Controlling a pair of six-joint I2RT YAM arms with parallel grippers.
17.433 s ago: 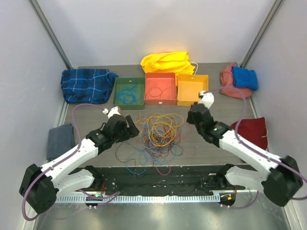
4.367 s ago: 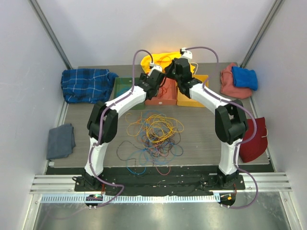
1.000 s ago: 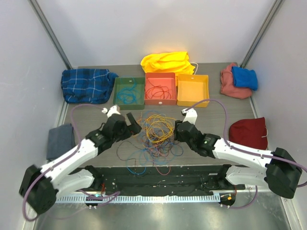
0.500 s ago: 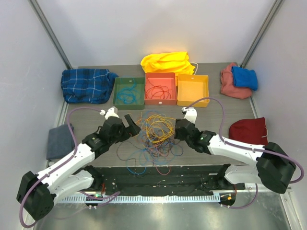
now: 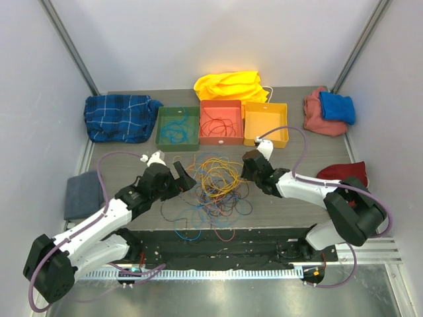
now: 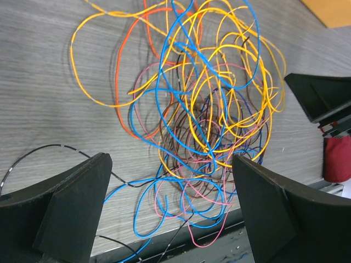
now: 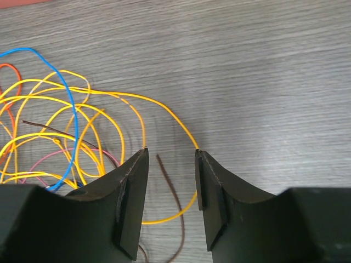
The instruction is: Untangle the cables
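While both arms reach low over the table (image 5: 296, 105), the cables (image 5: 215, 179) lie in one loose tangle mid-table, between the two end effectors. Mostly yellow and orange loops on top; blue, pink and dark strands spread toward the near edge.

Left end effector (image 6: 170, 161): wide open at the tangle's left side, holding nothing. Its wrist view shows most of the pile framed between its fingers (image 6: 66, 203).

Right end effector (image 7: 171, 156): at the tangle's right edge, jaws apart with a narrower gap, pointed down at the table. A yellow strand (image 7: 164, 112) runs up to one fingertip and a brown strand (image 7: 167, 178) lies in the gap; neither is pinched.

Behind the pile: green tray (image 5: 159, 125) with a blue cable (image 5: 175, 130) inside, red tray (image 5: 221, 140) with dark red loops (image 5: 218, 124), yellow tray (image 5: 266, 142).
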